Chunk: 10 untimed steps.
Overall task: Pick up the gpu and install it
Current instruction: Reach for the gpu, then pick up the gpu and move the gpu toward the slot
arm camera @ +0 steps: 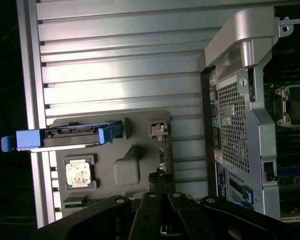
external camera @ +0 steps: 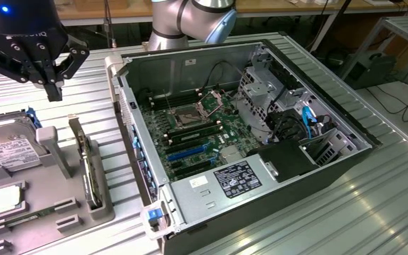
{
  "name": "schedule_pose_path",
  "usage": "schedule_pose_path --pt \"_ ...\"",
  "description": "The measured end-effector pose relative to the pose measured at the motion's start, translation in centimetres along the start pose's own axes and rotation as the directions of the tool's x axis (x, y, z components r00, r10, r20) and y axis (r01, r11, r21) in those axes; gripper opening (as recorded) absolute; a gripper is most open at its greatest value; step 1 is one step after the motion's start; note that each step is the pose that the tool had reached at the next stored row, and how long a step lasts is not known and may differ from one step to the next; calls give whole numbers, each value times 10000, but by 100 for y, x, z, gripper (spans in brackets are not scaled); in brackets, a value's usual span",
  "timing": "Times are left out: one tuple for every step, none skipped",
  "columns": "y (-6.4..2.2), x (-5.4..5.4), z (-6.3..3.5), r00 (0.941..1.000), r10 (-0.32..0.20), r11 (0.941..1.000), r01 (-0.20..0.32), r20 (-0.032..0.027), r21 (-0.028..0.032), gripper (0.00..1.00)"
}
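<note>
Reaching out from behind the computer case, with the grey arm rising at the case's far side in the exterior view. Holding the wrist out beyond the case's perforated rear panel, toward the exterior view's left and higher than the case's top rim. Pointing the gripper straight down, well above the ribbed metal desk that carries the case. Gripping nothing, with the fingers pressed together into one narrow tip.

Not yet touching the gpu. Find it standing on its long edge in a slot of the grey holder, just beside the case's rear panel. Look for a thin dark card with a silver bracket upright at one end, nearer the case than anything else in the holder. From the wrist view, lined up lengthwise with that card, above it and clear of it.

Farther from the case, on the same holder: a hard drive with a white label in a blue carrier, and a square processor chip lying flat in its recess. Inside the case, lying open on its side: the green motherboard, exposed, with cables and drive cages toward the case's front end.
</note>
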<state>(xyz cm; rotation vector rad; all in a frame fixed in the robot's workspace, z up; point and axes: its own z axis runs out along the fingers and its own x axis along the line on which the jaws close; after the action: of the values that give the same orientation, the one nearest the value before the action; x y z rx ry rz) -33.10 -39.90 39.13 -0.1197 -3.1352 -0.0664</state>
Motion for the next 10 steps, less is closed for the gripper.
schedule_pose_path --pt "0 0 0 10000 1 10000 -1 -1 1 11" --pt "0 1 0 10000 0 10000 0 0 1 11" --pt "0 1 0 10000 1 10000 -1 0 0 11" --pt "0 1 0 10000 1 10000 -1 0 0 11" --pt "0 1 0 10000 1 10000 -1 0 0 11" --pt "0 1 0 10000 1 10000 -1 0 0 11" --pt "0 1 0 10000 1 10000 -1 0 0 11" --pt "0 1 0 10000 1 10000 -1 0 0 11" --pt "0 1 0 10000 1 10000 -1 0 0 11" --pt "0 1 0 10000 1 10000 -1 0 0 11"
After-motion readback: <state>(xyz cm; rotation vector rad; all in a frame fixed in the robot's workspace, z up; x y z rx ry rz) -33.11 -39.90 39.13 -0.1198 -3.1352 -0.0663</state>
